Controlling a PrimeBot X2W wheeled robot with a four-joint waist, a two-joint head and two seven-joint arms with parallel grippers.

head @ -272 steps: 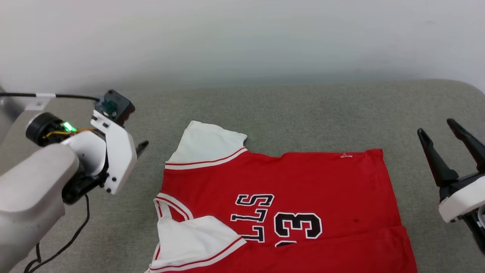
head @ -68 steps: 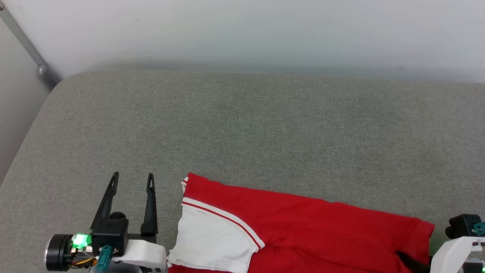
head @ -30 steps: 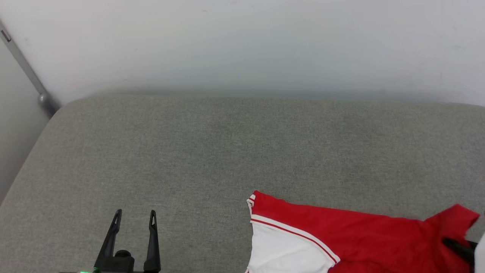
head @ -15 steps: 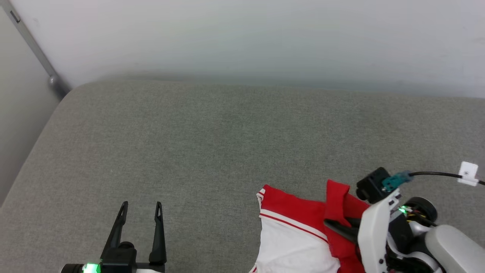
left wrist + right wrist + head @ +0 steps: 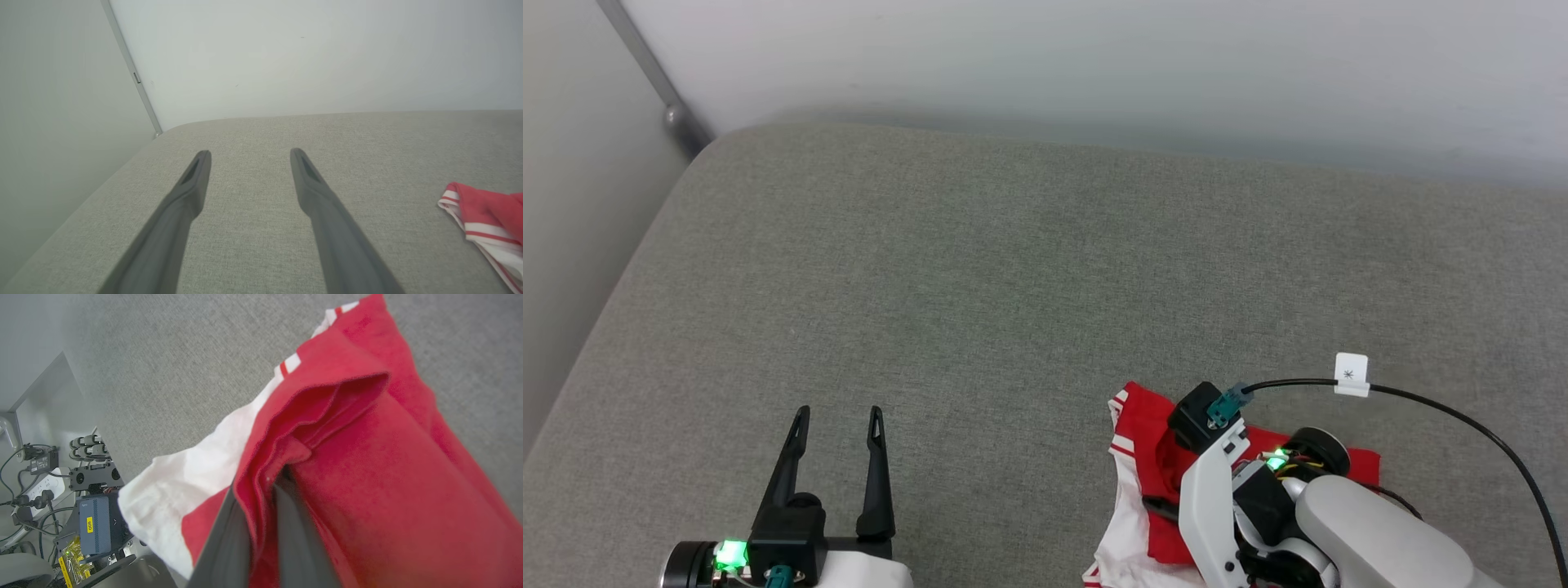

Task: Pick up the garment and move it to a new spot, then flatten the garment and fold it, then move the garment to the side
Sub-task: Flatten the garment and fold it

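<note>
The right gripper (image 5: 1158,508) is clenched on the red basketball-style T-shirt (image 5: 1141,425). In the right wrist view a thick fold of red cloth (image 5: 388,477) is pinched between its two dark fingers, and several layers are stacked at the tips. From the jaws the shirt spreads outward. The red body runs past the fingertips and off to one side, while a white sleeve with red-and-white stripe trim hangs off the other. Part of the cloth rests on the grey upholstered surface (image 5: 1013,286) directly under and just ahead of the jaws. The left gripper (image 5: 840,420) stands released, its fingers spread wide with bare upholstery between them. It is well apart from the shirt, whose striped edge (image 5: 482,204) lies off to the side of its fingertips. The layers at the grip and the compact bundle suggest that the pick-up and flattening are largely done. The step in hand looks like the folding, bringing the red end over the rest of the shirt. The bundle looks gathered, not crisp, and the letters and number are hidden, so the neatness of the fold cannot be judged. What seems left is to lay the fold down, let the right jaws go and then move the shirt to the side.
</note>
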